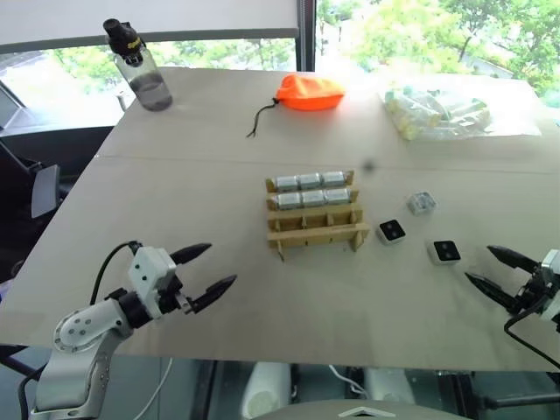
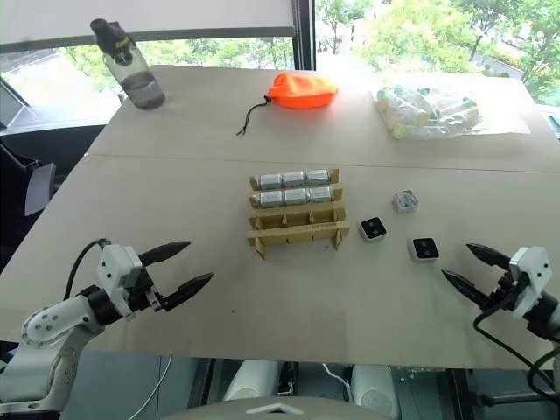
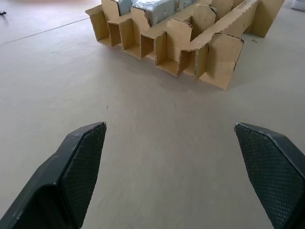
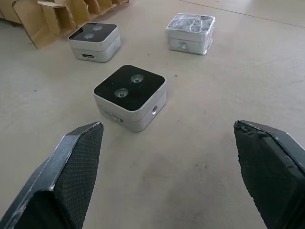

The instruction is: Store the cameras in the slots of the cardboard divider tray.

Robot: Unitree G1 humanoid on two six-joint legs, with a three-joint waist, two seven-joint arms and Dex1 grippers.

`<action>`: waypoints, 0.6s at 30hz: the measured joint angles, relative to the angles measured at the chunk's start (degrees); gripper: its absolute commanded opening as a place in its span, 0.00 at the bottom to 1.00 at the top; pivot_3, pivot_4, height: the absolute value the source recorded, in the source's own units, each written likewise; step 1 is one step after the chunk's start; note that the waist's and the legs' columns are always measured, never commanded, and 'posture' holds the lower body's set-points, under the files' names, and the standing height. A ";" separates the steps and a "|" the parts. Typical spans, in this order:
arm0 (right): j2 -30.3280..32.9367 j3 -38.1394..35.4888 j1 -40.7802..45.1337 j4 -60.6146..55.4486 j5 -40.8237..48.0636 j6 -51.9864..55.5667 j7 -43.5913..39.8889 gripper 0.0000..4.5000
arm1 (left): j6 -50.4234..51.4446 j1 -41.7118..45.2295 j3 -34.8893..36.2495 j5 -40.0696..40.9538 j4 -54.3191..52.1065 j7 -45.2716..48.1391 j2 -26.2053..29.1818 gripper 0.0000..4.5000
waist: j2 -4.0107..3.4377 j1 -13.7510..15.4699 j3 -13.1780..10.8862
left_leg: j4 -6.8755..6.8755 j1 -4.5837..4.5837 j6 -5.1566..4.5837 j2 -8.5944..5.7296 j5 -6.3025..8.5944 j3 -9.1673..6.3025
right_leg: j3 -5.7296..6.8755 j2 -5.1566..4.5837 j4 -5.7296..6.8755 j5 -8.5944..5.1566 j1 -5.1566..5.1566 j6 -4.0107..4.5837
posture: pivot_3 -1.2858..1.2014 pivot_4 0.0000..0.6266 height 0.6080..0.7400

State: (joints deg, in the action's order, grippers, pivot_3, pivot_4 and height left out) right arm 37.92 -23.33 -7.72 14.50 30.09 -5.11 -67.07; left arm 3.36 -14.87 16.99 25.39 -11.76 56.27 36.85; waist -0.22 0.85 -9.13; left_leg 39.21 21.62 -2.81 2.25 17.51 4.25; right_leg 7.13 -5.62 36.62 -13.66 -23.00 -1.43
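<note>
Head views: the tray [image 1: 315, 214] is sitting near the middle of the tabletop [image 1: 219, 297], its two far rows holding silver-wrapped cameras, three to a row, its near row standing bare. Three more cameras are lying loose on the tabletop to the tray's right: a dark-faced camera [image 1: 391, 231] just beside the tray's near right corner, a second dark-faced camera [image 1: 444, 252] farther right and nearer the robot, and a wrapped camera [image 1: 421, 203] behind them. The left pincer [image 1: 208, 269] is hovering low over the tabletop, left of and nearer than the tray, fingers spread apart and holding nothing. The right pincer [image 1: 494, 269] is hovering at the right edge, fingers also apart and empty, tips pointing toward the second dark-faced camera, near but not touching it. At the far side, a bottle [image 1: 140, 68] is standing upright at the left, an orange pouch [image 1: 309, 92] with a dark cord is lying in the middle, and a clear bag [image 1: 437, 114] of yellowish-green items is lying at the right. Left wrist view: both black fingers [image 3: 78, 167] are standing wide apart with bare tabletop between them; the tray's bare slots are facing the lens beyond. Right wrist view: the fingers [image 4: 76, 167] are wide apart, with the closest dark-faced camera sitting lens-up just ahead of the gap, the other two beyond it, and a tray corner showing.
</note>
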 measured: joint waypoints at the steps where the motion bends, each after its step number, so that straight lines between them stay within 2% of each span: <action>1: -0.32 0.15 -0.40 -0.79 0.02 0.50 0.48 0.96 | 0.00 0.03 0.00 0.16 0.00 0.05 0.00 0.99 | 0.00 0.02 0.00 | 0.00 0.01 0.00 0.00 0.00 0.00 | -0.03 -0.01 0.02 0.00 -0.01 0.00 | 0.52 0.24 0.89; 10: -4.53 0.45 -5.39 -8.01 0.10 3.53 5.41 0.96 | 0.52 0.80 -0.25 1.08 -0.65 1.11 0.32 0.99 | 0.02 0.03 0.02 | 0.02 0.03 0.00 -0.01 0.00 0.00 | -0.02 -0.02 0.07 0.00 -0.04 0.00 | 0.52 0.24 0.89; 18: -8.90 2.67 -7.71 -14.95 -5.82 4.08 17.77 0.96 | 5.31 3.58 -3.99 3.76 -6.39 6.15 5.40 0.99 | 0.04 -0.02 0.04 | 0.03 0.04 0.02 -0.01 0.00 0.04 | -0.07 0.01 0.12 0.00 -0.10 0.00 | 0.52 0.24 0.89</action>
State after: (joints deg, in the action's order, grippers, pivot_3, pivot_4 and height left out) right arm 29.02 -20.66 -15.42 -0.45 24.26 -1.03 -49.30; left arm 8.68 -11.30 13.00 29.15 -18.15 62.41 42.25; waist -0.18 0.84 -9.08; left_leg 39.24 21.66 -2.79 2.24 17.51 4.30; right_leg 7.06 -5.62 36.74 -13.66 -23.10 -1.43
